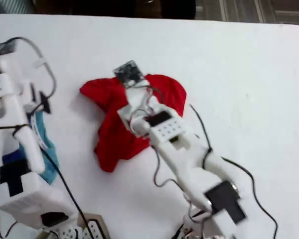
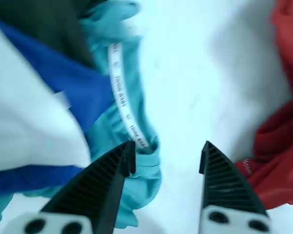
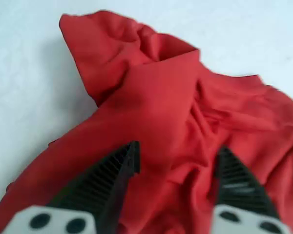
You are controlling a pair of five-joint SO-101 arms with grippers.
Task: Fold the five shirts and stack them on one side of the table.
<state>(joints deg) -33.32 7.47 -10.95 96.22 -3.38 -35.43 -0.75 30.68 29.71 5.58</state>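
A crumpled red shirt (image 1: 114,132) lies in the middle of the white table (image 1: 239,64). The right arm reaches over it, and my right gripper (image 3: 178,161) hangs open just above the red shirt (image 3: 161,97), holding nothing. At the left edge a pile of folded shirts (image 1: 47,154) lies under the left arm: a teal one (image 2: 136,122) with a white label strip (image 2: 122,102), plus blue (image 2: 63,83) and white (image 2: 19,122) cloth. My left gripper (image 2: 168,158) is open over bare table between the teal shirt and the red shirt (image 2: 278,146).
Black cables (image 1: 65,189) trail from both arms across the table. The right arm's body (image 1: 189,154) crosses the table's near middle. The far and right parts of the table are bare white surface. A dark floor shows beyond the far edge.
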